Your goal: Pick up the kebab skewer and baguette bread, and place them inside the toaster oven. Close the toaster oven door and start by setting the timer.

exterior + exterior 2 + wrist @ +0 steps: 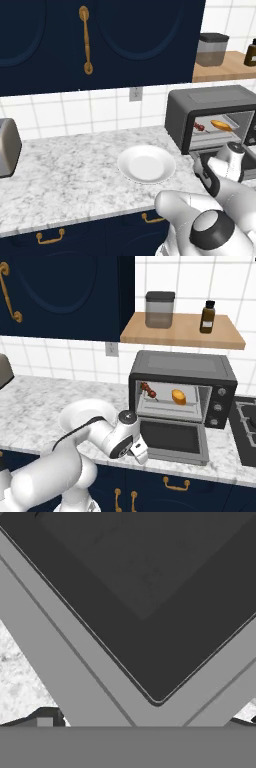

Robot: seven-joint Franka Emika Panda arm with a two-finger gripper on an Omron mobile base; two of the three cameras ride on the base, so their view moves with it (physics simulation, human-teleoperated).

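Two items inside toaster oven (182, 368): kebab skewer (148, 390), baguette bread (178, 397); end effector (141, 454) open.

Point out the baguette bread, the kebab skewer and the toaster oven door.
baguette bread (178, 396): right base view, middle of the loaf, inside the oven.
kebab skewer (148, 390): right base view, the meat pieces, on the rack's left.
toaster oven door (172, 439): right base view, dark glass of the folded-down panel.
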